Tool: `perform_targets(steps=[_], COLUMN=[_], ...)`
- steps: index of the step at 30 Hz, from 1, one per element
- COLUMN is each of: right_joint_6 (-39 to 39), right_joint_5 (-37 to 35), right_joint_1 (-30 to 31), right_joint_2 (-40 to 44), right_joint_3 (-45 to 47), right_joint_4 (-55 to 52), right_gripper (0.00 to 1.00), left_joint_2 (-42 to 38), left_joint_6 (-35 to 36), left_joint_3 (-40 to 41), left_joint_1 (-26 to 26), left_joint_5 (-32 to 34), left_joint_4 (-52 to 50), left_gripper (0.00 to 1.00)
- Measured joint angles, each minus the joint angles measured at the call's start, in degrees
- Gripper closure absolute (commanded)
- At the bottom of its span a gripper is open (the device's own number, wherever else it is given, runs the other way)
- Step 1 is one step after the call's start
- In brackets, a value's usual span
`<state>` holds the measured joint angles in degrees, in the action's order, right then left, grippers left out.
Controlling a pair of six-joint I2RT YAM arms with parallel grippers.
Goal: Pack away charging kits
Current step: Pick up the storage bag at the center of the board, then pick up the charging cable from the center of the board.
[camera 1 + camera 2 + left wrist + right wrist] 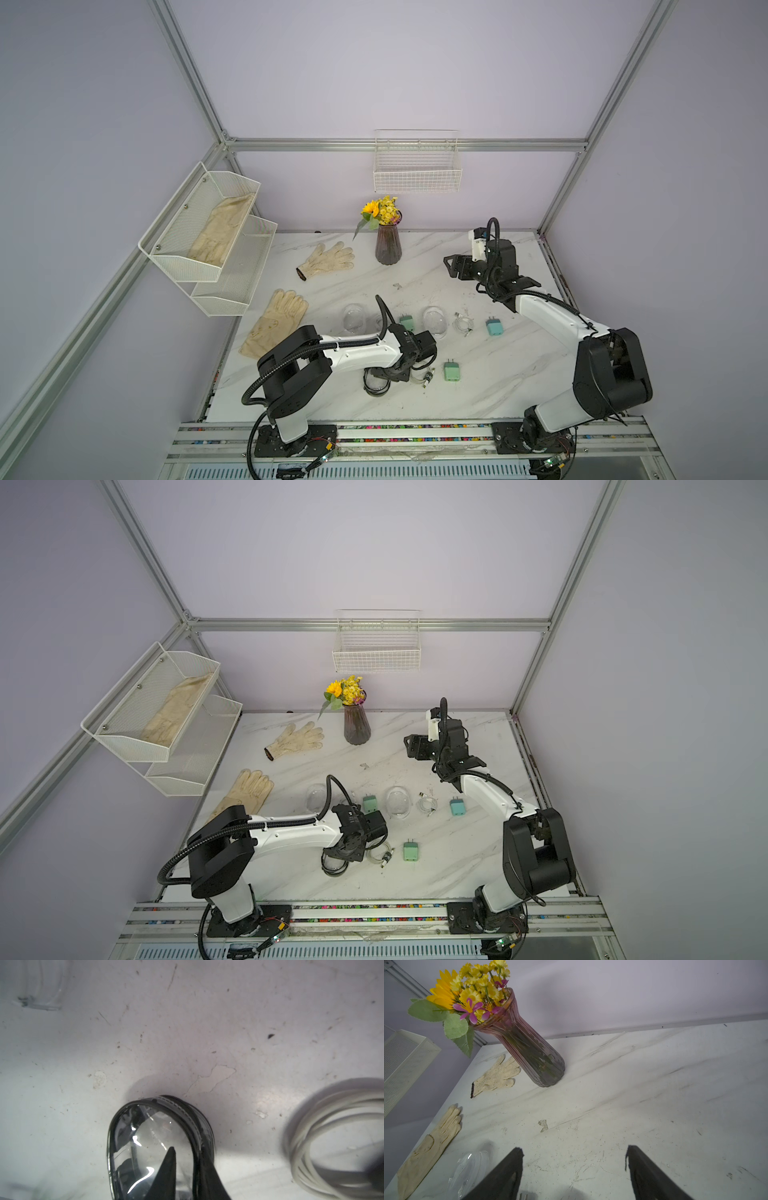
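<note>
Two mint green plug adapters [407,322] [451,371] and a teal-blue one [493,327] lie on the marble table. One coiled white cable [463,323] lies between the adapters at mid table; another cable [332,1136] lies just beside my left gripper. My left gripper [187,1148] points down at the table's front. It is closing on the wall of a black-rimmed clear case [153,1142], one finger inside and one outside. My right gripper [574,1148] hangs open over bare table at the back right [449,266], holding nothing.
Two more clear oval cases [354,318] [434,320] sit near the adapters. A vase of flowers [387,245] stands at the back. Cream gloves [328,259] [276,322] lie at the left. A mesh shelf [166,253] holds a third glove; a wire basket [417,174] hangs on the back wall.
</note>
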<state>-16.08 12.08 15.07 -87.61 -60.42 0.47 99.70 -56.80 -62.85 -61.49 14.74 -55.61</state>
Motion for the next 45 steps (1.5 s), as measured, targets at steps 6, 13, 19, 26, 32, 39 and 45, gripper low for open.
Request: perform_targets(steps=[6, 13, 19, 26, 32, 39, 45], right_joint_6=[-0.11, -3.67, -11.23, -26.08, -36.52, -46.14, -50.71], right_joint_5=[0.28, 1.22, -0.98, -4.92, -8.50, -10.84, -11.34], right_joint_1=[1.44, 9.01, 21.46, 32.74, 40.19, 45.51, 45.48], right_joint_2=[0.24, 5.14, 8.20, 11.17, 11.21, 12.33, 12.79], right_joint_3=[0.00, 2.38, 5.51, 12.24, 13.16, 15.91, 19.02], right_joint_4=[-0.55, -5.79, -11.78, -15.96, -21.11, -27.61, -29.46], right_gripper=[0.30, 0.43, 0.43, 0.45, 0.45, 0.41, 0.40], left_joint_2=[-4.13, -13.25, -18.75, -24.04, -27.06, -29.18, -28.96], left_joint_6=[0.28, -0.74, -0.81, -0.31, 0.94, 0.96, 1.11], left_joint_3=[4.11, 14.08, 19.52, 25.16, 26.01, 28.87, 30.12], left_joint_1=[0.66, 2.62, 3.87, 8.24, 9.68, 9.73, 9.73], left_joint_5=[-1.33, -4.07, -7.15, -12.31, -13.99, -15.06, -15.72], left_joint_4=[3.87, 14.43, 21.90, 29.38, 32.15, 36.22, 37.51], left_gripper=[0.94, 0.95, 0.98, 0.99, 0.99, 0.99, 0.99])
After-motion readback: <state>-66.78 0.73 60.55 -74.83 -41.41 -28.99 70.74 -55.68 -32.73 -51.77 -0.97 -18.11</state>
